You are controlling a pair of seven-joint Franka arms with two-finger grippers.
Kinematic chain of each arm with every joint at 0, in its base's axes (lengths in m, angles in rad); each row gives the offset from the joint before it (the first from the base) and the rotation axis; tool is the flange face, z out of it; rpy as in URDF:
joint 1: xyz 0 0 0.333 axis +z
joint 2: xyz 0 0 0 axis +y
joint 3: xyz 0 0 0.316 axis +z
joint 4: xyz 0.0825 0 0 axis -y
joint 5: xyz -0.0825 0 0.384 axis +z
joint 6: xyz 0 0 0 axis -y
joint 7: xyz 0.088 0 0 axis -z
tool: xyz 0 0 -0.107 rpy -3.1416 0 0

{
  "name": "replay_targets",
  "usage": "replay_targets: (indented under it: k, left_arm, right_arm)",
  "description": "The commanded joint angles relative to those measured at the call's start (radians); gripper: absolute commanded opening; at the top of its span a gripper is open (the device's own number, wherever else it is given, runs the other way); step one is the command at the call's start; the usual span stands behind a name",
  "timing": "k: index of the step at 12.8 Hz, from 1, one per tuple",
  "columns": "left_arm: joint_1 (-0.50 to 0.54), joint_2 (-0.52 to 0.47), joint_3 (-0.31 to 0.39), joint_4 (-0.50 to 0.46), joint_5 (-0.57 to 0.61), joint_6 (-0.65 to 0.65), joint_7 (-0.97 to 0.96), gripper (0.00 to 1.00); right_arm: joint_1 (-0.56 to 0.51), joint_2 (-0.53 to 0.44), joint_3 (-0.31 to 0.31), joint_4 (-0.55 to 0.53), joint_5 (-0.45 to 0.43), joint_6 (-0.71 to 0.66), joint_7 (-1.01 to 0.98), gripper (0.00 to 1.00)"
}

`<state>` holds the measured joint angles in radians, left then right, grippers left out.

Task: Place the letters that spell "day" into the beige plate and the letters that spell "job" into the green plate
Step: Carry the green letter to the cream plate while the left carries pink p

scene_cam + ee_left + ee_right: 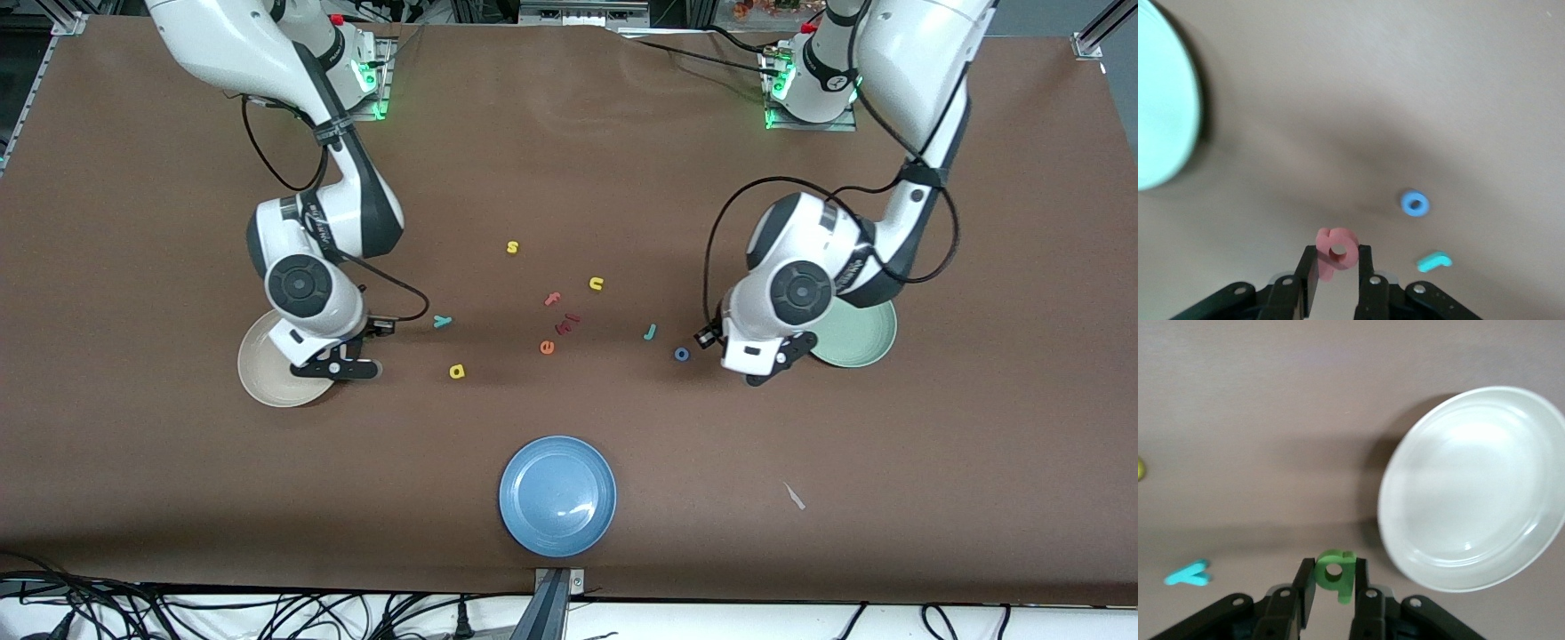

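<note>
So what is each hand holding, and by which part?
Left hand pinches the pink "b" across its loop. Right hand pinches the green "d" across its loop.

Pink "b" (1337, 248) in left claw (1338, 280)

My front camera looks down across the table (178, 498) toward both bases; my wrist cameras hover close above it.
</note>
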<state>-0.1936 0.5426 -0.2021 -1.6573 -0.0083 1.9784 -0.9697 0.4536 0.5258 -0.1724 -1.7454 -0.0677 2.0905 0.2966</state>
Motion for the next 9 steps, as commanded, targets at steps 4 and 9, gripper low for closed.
replay_targets:
  k: [4,9]
  left_arm:
    - [0.195,-0.026,0.004,-0.032,0.007,-0.159,0.369,0.00]
    - [0.319,0.042,0.003,-0.061,0.102,-0.162,0.557,0.00]
  right_arm:
    - [-0.007,-0.033,-0.108,-0.077,0.066,0.061,-0.307,0.07]
    - [-0.045,-0.033,-0.187,-0.190,0.230,0.236,-0.652,0.12]
